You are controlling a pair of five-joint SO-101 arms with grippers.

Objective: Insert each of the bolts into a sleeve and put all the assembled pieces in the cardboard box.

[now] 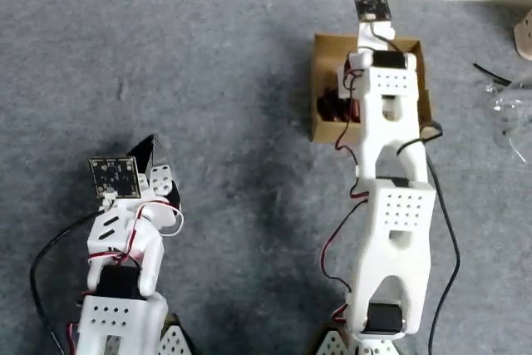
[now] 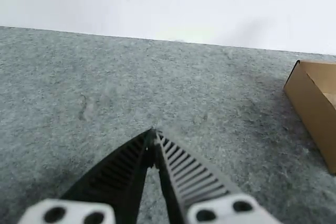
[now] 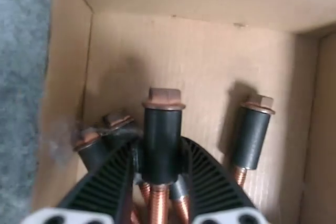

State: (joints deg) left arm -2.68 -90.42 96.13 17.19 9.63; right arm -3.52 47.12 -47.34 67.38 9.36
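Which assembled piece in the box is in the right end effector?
The assembled piece whose black sleeve sits between the right end effector's fingers. A lone piece lies free on the cardboard box floor; others bunch by its wall.

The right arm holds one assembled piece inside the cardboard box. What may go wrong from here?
1. The right end effector grips the black sleeve with a copper bolt by the sleeve alone, so the bolt may slip out.
2. Released here, it would probably land on the other sleeved bolts piled beneath it near the brown cardboard box's wall, and could bounce or rest crookedly.
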